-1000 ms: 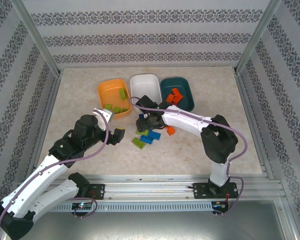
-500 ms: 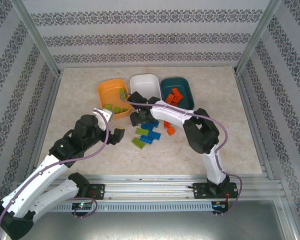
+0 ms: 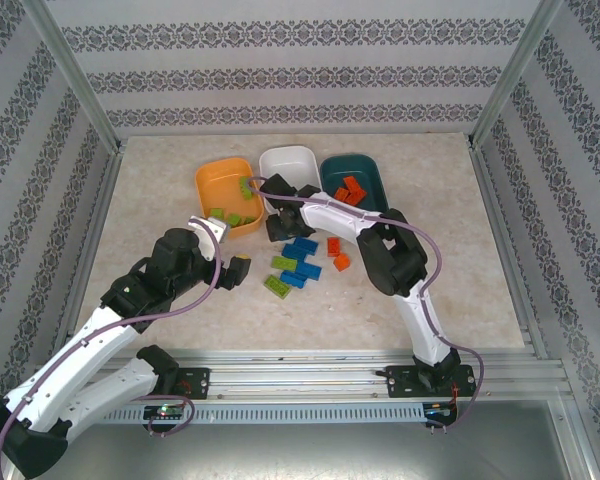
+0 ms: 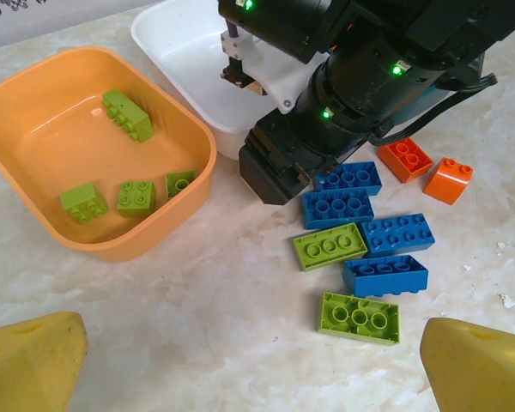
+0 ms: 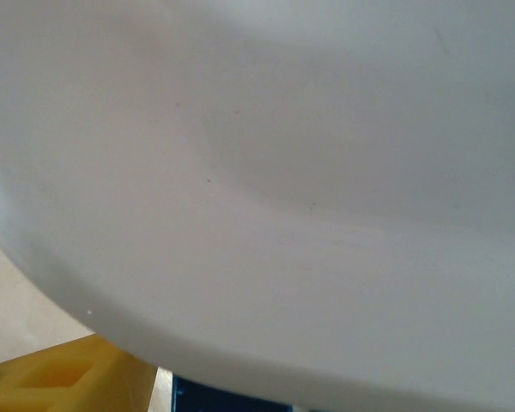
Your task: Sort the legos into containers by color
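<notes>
bricks of small studded plastic, blue (image 4: 337, 209), lime green (image 4: 329, 245) and orange-red (image 4: 404, 159), lie loose on the pale marbled table (image 4: 197, 292), just to the side of the right gripper (image 4: 273, 176). that gripper sits low against the near wall of the white rounded plastic tub (image 3: 292, 165); i cannot tell how its jaws stand. the left gripper (image 4: 256, 365) hovers nearer, yellow pads (image 4: 30, 360) spread wide. four green bricks lie in the orange plastic tub (image 4: 34, 112), orange-red ones in the dark teal plastic tub (image 3: 372, 180).
</notes>
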